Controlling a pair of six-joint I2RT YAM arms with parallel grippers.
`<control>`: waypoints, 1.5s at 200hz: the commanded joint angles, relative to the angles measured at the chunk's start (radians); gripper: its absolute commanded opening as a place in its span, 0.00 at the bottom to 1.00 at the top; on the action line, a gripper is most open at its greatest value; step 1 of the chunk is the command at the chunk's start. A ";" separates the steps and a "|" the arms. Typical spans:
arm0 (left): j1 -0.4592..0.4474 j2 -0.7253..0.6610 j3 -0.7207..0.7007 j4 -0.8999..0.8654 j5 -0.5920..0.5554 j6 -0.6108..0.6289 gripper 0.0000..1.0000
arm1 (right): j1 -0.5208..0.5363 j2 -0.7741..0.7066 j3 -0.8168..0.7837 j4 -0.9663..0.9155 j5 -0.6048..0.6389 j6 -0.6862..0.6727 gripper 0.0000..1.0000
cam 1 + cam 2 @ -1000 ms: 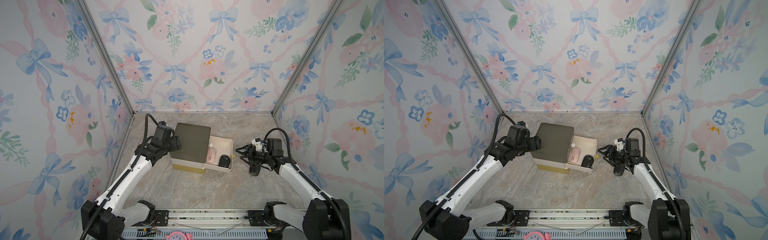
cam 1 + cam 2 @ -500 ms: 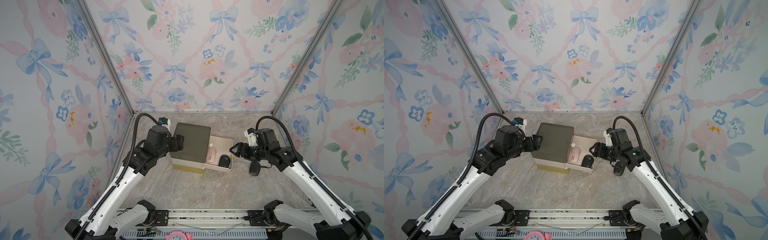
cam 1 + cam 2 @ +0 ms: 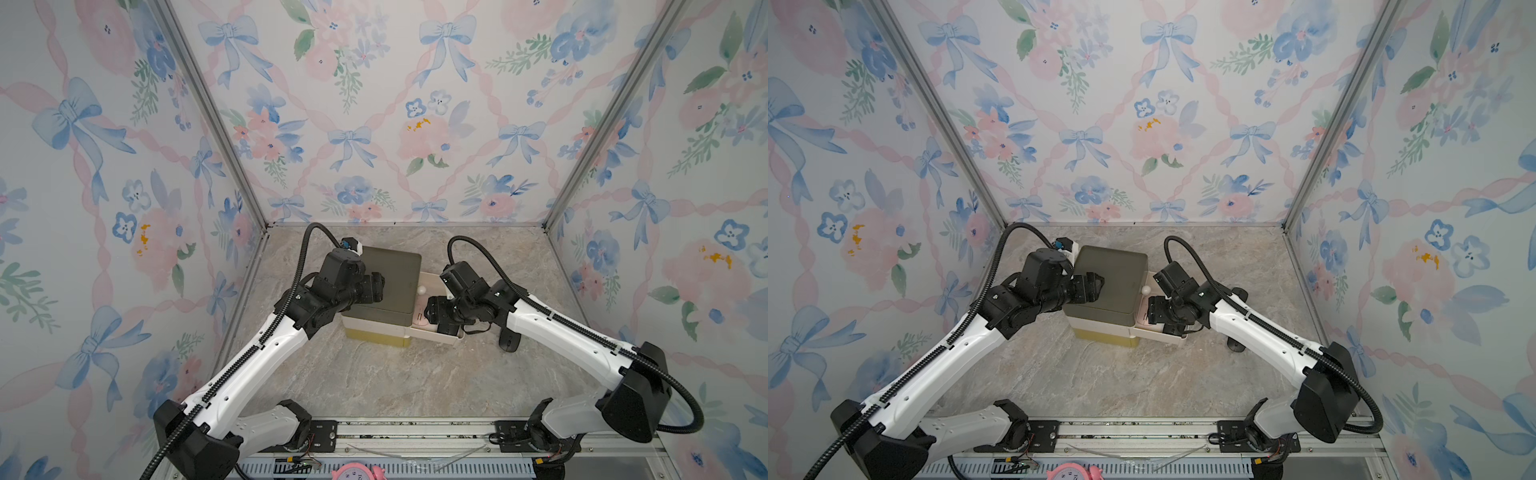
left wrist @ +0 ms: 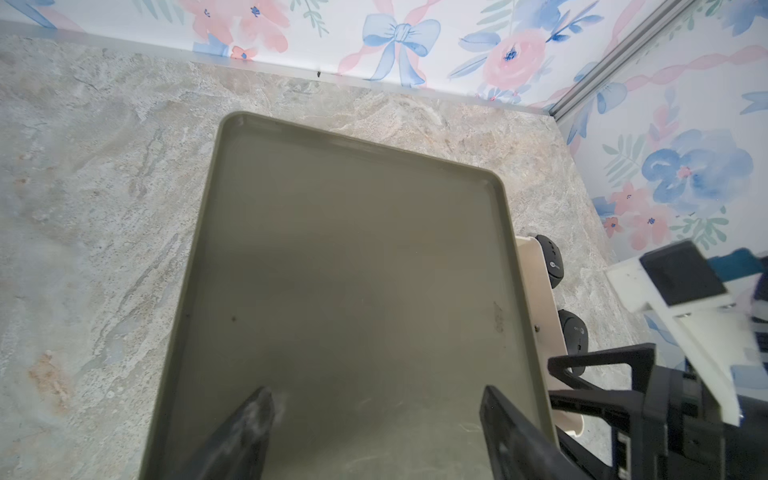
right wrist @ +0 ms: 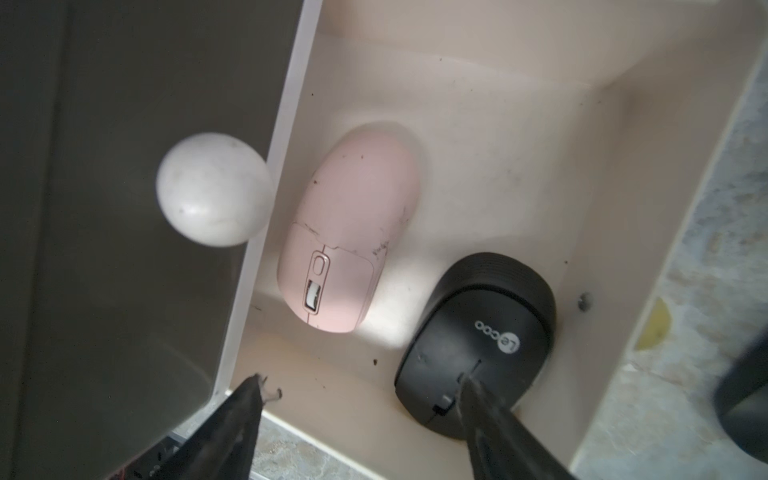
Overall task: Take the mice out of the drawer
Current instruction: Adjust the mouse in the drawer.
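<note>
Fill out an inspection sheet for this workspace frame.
Surface: grey marbled tabletop, no spills seen.
Job's things: pale pink oval mouse and matte black oval mouse lie in the open cream drawer; a farther black mouse and a nearer black mouse sit outside on the tabletop.
Clutter: pink alarm clock at the front rail.
Grippers: left pincer open over the olive-green cabinet top; right pincer open above the drawer.
Cables: black corrugated hoses arch over both arms.
Surroundings: floral bow-print walls on three sides.

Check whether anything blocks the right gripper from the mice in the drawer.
Nothing visible does. The drawer is open, the pink mouse and black mouse lie uncovered, and the right gripper hangs above, jaws apart. The white knob sits beside the pink mouse, not over it.
</note>
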 commanded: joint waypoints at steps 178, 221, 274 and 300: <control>-0.001 0.036 -0.082 0.046 -0.068 -0.057 0.79 | -0.036 0.207 0.044 0.143 0.025 0.065 0.78; 0.002 0.027 -0.096 0.051 -0.081 -0.066 0.79 | -0.042 0.184 0.043 0.063 0.133 0.021 0.75; 0.004 0.023 -0.104 0.052 -0.087 -0.074 0.78 | -0.040 0.161 0.066 0.092 0.052 0.017 0.76; 0.003 0.022 -0.104 0.052 -0.086 -0.075 0.78 | -0.045 0.187 0.072 0.132 0.001 0.015 0.77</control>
